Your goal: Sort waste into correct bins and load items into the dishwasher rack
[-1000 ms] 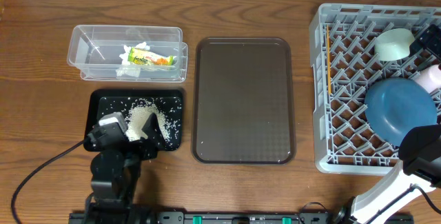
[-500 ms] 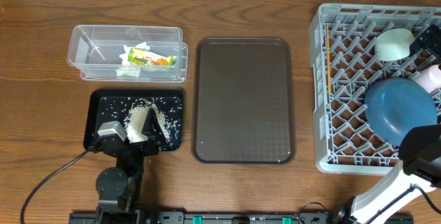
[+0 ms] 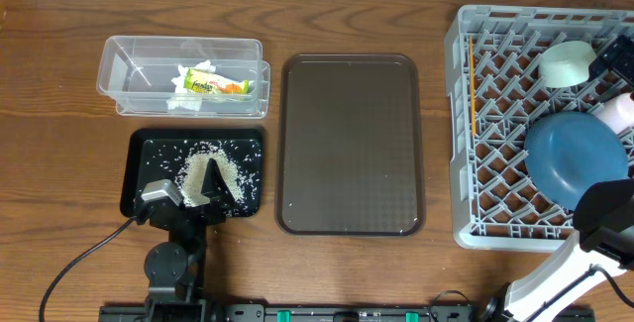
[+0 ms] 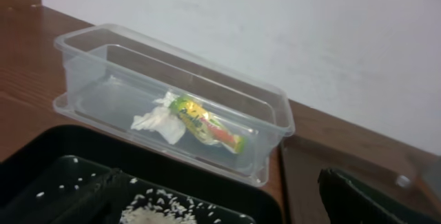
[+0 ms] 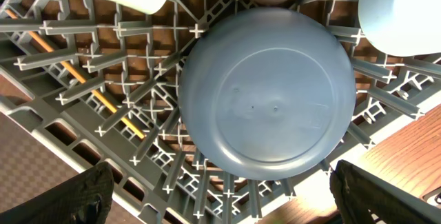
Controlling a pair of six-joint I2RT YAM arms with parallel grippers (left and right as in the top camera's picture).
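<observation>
Left hand (image 3: 208, 185), fingers spread wide and holding nothing, hangs low over the flat black rectangular tray (image 3: 144, 159), with the loose white rice grains (image 3: 203, 166) heaped just beneath and between its fingers. Beyond the hand, past the tray's far edge, the clear rectangular plastic tub (image 3: 119, 74) holds the small yellow-green printed snack wrapper (image 4: 207, 124) and the crumpled white tissue (image 4: 157, 122), the two touching. My right hand (image 3: 602, 208), likewise wide apart and empty, hovers above the large square grey plastic dishwasher rack (image 3: 495, 124). The large dark-blue bowl (image 5: 265, 93) sits upside down directly below it, and the thin wooden chopstick (image 5: 83, 79) lies in the lattice off to the hand's left.

I judge the rice too light and loose to pinch; it would scatter at a nudge. The bowl looks stiff and slick, and its domed base offers no purchase, so I would take it by the rim. Wrapper and tissue look soft and nearly weightless, so a pinch anywhere should hold them.
</observation>
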